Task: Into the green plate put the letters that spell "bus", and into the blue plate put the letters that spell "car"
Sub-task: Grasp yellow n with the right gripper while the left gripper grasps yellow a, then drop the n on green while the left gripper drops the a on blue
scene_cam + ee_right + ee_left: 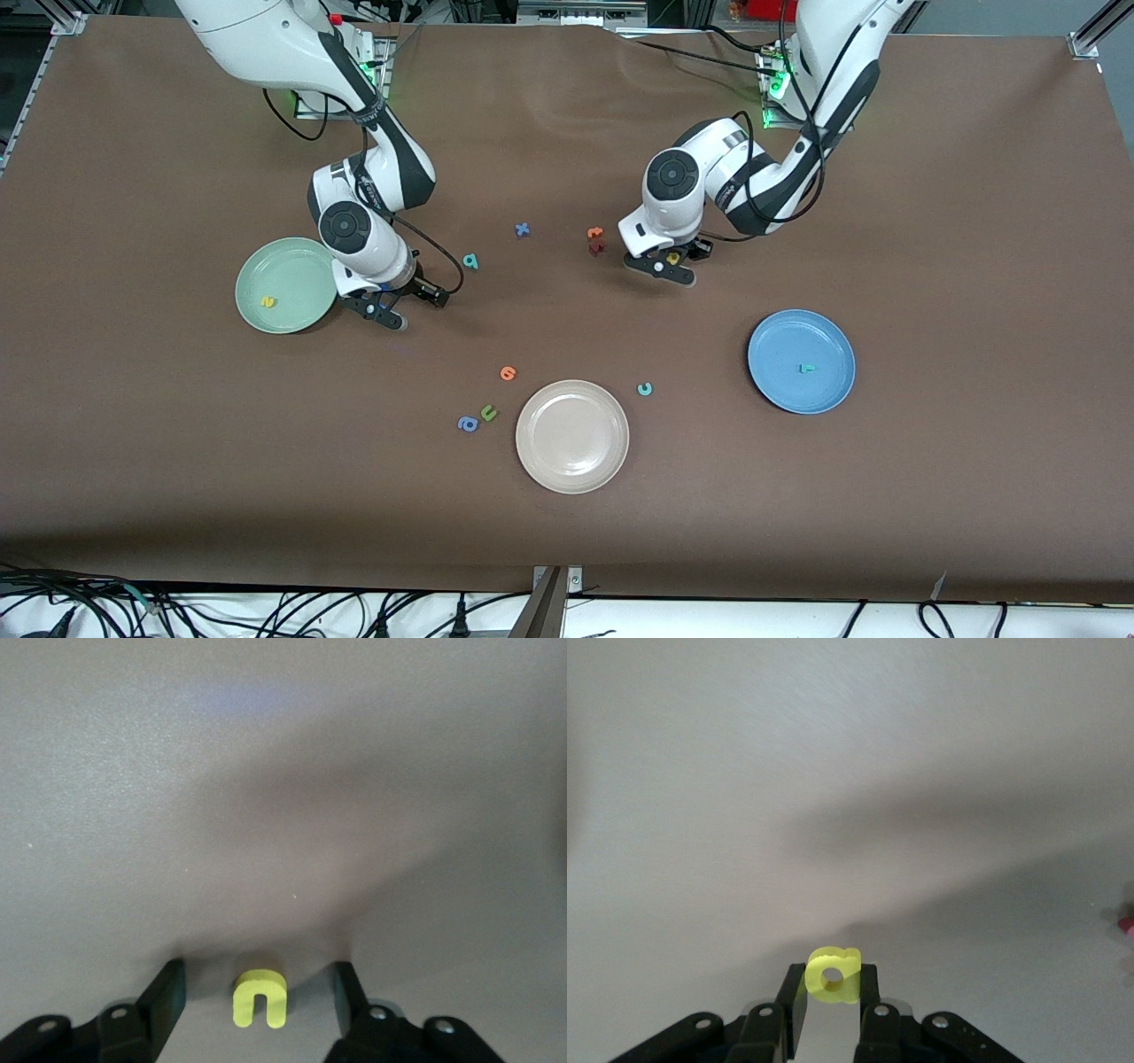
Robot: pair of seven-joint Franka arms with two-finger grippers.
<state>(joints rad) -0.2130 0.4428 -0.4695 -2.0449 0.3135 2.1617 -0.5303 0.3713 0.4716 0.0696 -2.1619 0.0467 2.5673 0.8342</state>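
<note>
Well, where do we have the left gripper (669,263)?
We see it up over the bare table, at about three o'clock from the orange letter (595,233) and the red letter (596,248) in the front view. Its fingers (793,997) are pinched on the yellow "a" (833,974).
And the right gripper (259,1001)?
We find it low at the table, at four o'clock from the green plate (301,266), just off its rim. Its fingers are spread, and the yellow "u" (259,998) lies flat on the table between them, touching neither.
What do we already have in the plates?
The yellow "s" (267,301) lies in the green plate. The teal "r" (806,368) lies in the blue plate (780,341).
And the rest of our letters?
The teal "b" (470,260) lies on the table at two o'clock from the right gripper. The teal "c" (645,388) lies at two o'clock from the cream-white plate (572,452), near its rim.
Anything else we should note?
The blue "x" (523,229) lies at nine o'clock from the orange letter. An orange round letter (508,373), a green "u" (488,412) and a blue round-bowled letter (467,424) lie between ten and nine o'clock from the cream-white plate.
</note>
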